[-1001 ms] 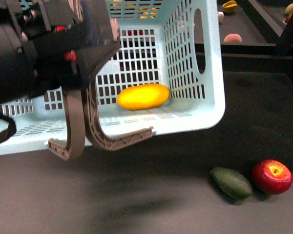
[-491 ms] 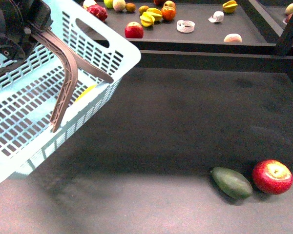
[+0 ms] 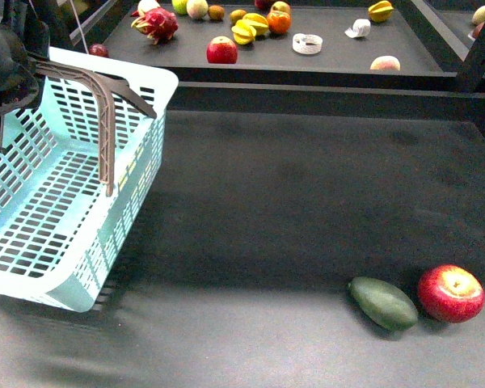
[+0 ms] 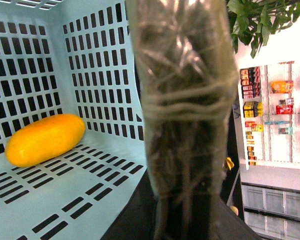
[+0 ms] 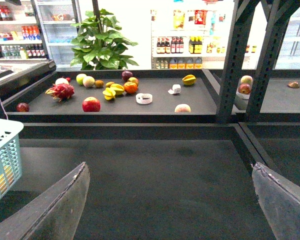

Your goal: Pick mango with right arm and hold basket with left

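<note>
While the left gripper (image 3: 4, 69) grips the basket (image 3: 65, 242) handle, mango (image 4: 44, 139) inside, it has swung leftward; right gripper (image 5: 170, 200) fingers spread apart.

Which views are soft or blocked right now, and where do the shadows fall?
Front view: sharp; the basket throws a soft shadow on the dark table beneath it, and the green fruit and apple shade the table faintly. Left wrist view: a blurred basket handle blocks the centre; the mango stays crisp. Right wrist view: background sharp, the open right pincer fingers blurred at the edges.
</note>
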